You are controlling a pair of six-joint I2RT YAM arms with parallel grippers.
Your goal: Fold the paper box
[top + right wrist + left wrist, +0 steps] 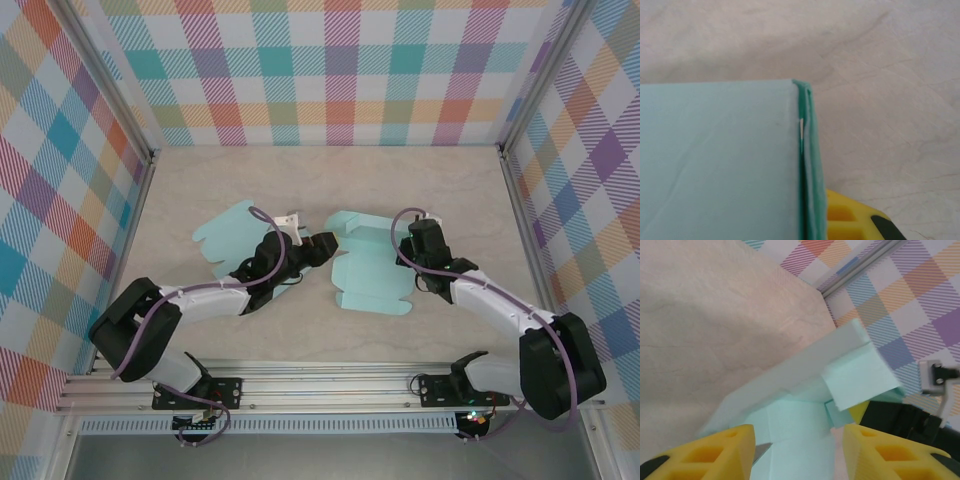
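Observation:
A pale teal paper box point(365, 275) lies partly folded at the table's middle. Its right wall is doubled over, and my right gripper point(408, 248) is shut on it. In the right wrist view the folded wall point(807, 165) runs upright against one yellow finger point(850, 222); the other finger is hidden behind the paper. My left gripper point(323, 244) sits at the box's upper left corner. In the left wrist view its yellow fingers point(707, 455) stand apart over the box floor point(800, 425), open and holding nothing, below a raised flap point(855, 377).
A second flat teal sheet point(225, 238) lies left of the box, partly under the left arm. Plaid walls point(330, 60) close in the table on three sides. The right arm's black body point(900, 422) shows close beyond the box in the left wrist view.

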